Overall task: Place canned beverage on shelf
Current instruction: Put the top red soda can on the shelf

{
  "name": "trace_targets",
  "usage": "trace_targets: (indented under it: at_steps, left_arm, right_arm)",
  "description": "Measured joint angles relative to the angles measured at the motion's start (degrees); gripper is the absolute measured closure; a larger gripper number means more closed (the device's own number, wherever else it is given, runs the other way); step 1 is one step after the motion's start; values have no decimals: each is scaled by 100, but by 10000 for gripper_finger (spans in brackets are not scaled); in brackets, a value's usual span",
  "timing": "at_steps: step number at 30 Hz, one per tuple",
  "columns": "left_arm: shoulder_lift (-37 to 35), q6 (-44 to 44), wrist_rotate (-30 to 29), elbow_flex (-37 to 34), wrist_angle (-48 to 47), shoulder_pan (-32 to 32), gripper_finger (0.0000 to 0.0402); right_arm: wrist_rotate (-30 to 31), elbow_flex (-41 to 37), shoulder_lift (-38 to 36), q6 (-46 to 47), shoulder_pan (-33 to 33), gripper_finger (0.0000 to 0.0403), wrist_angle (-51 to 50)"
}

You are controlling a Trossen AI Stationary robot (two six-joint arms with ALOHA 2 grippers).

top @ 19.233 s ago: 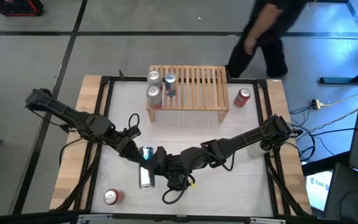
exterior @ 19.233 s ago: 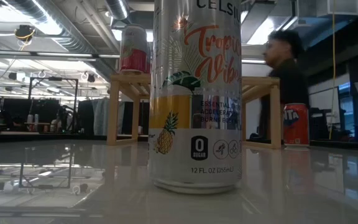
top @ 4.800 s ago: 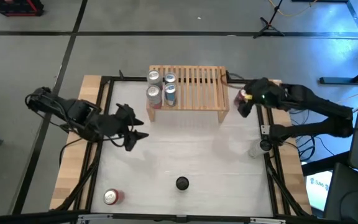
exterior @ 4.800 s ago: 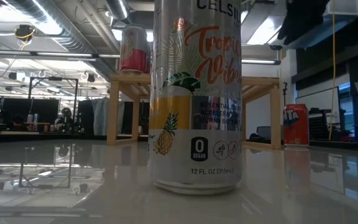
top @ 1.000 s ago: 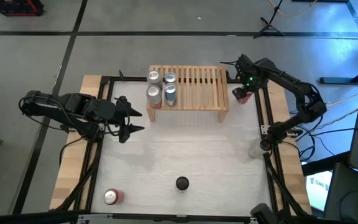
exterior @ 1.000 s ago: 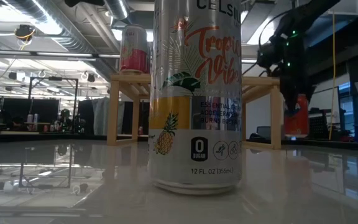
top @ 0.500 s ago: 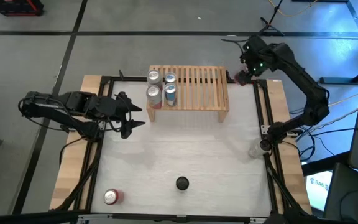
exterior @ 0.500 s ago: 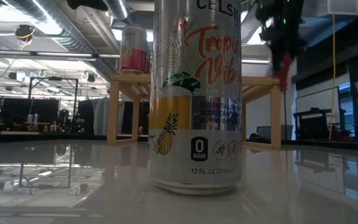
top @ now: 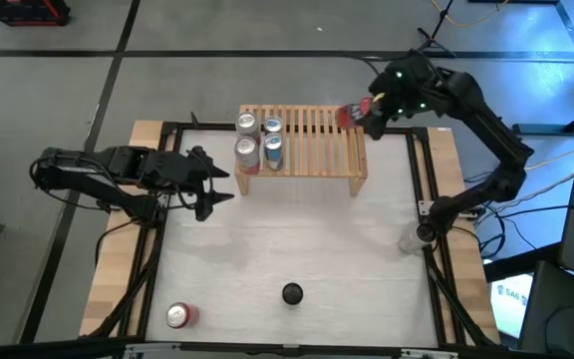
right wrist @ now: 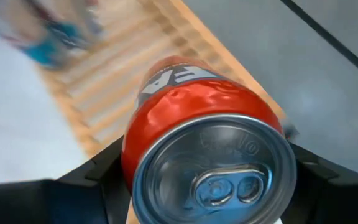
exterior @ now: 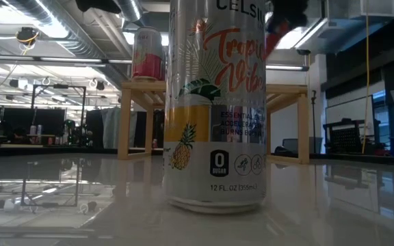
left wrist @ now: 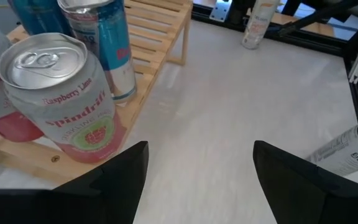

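My right gripper (top: 360,115) is shut on a red can (top: 346,116) and holds it in the air over the far right corner of the light-wood shelf (top: 312,150). The right wrist view shows the can's silver top (right wrist: 213,174) facing the camera, with the slats blurred below. Several cans (top: 258,139) stand on the shelf's left end. My left gripper (top: 217,185) hovers open off the shelf's left end, and the nearest pink can (left wrist: 64,99) shows just ahead of its fingers. My right gripper pinches the red can's round wall (right wrist: 135,134) between its two fingers (right wrist: 98,180), near the top end. The fingers slant down from the far right side. The can is lifted clear and tilted, its top toward the wrist and its bottom toward the shelf.
A tall white can (exterior: 216,102) stands near the table's front edge, filling the low view. A red can (top: 178,316) sits at the front left corner. A white can (top: 411,240) stands by the right rail. The shelf's right half (top: 327,135) is bare slats.
My right gripper has lifted the red can off the table beside the shelf's right end, carried it up and toward the left, and tipped it over. The can now hangs tilted above the shelf's far right corner.
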Motion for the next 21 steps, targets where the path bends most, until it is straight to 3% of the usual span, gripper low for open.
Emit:
trace_targets:
  at_steps: [6,17,21]
  left_arm:
    - [4,2,-4,0,0,0,122]
    - [4,-4,-4,0,-2,0,122]
    - [4,-7,-27,0,-5,0,122]
  right_arm:
    - [-280,25,225,56,767,127,653]
    - [-290,1610,1715,311,1362,127,-489]
    - [-296,1835,2063,440,1416,127,-438]
